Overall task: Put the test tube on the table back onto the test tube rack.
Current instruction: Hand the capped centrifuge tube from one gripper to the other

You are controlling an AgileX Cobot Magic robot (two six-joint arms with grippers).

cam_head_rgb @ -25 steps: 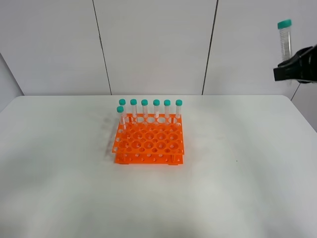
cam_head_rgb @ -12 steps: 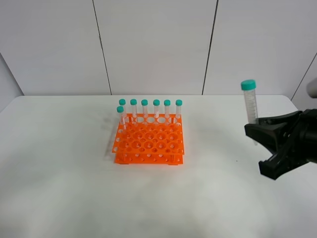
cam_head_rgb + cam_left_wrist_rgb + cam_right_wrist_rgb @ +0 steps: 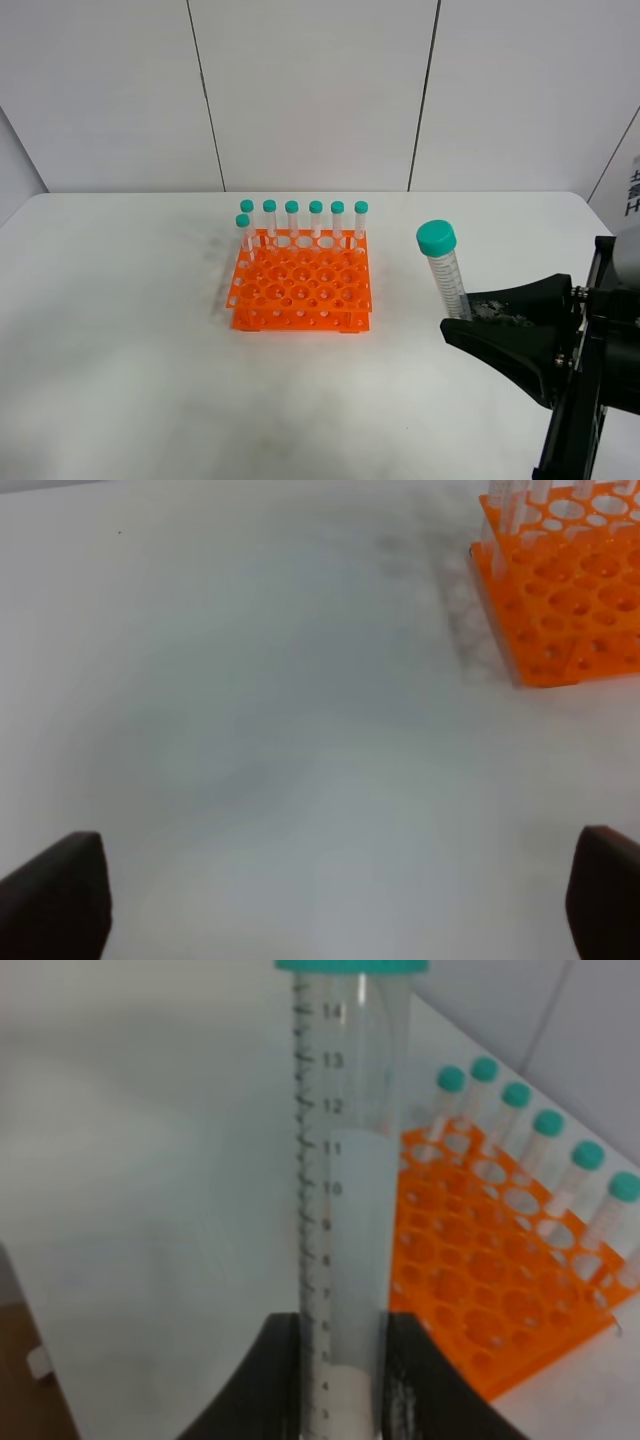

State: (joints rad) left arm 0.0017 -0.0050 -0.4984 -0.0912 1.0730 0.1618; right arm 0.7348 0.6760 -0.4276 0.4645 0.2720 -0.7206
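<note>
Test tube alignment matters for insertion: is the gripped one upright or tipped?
Nearly upright, leaning slightly: the test tube stands cap-up in the right gripper, lower end between its jaws.

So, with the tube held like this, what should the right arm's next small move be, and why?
Probably carry it left toward the rack. The right gripper holds the tube upright, cap up, but it is off to the rack's right side, not over it. Most holes in front of the back row look free.
</note>
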